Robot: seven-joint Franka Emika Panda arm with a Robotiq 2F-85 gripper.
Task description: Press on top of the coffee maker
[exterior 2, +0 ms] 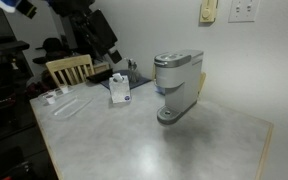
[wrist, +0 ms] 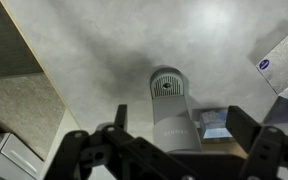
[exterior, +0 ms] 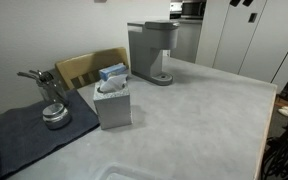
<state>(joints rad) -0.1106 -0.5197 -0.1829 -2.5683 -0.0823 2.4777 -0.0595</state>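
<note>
The coffee maker [exterior: 152, 50] is a tall grey boxy machine with an overhanging flat-topped head and a round drip base. It stands at the far side of the grey table in both exterior views [exterior 2: 177, 85]. In the wrist view I look down on it from above, with its flat top [wrist: 174, 128] and round base below me. My gripper [wrist: 182, 125] is open and empty, its two dark fingers spread to either side of the machine's head and well above it. The gripper shows at the upper left of one exterior view.
A white-grey tissue box [exterior: 113, 102] stands on the table, also seen in an exterior view [exterior 2: 120, 90]. A wooden chair [exterior: 84, 68] stands behind a small blue box [wrist: 216, 122]. A metal pot [exterior: 54, 112] sits on a dark mat. A clear plastic tray [exterior 2: 69, 105] lies near the table edge.
</note>
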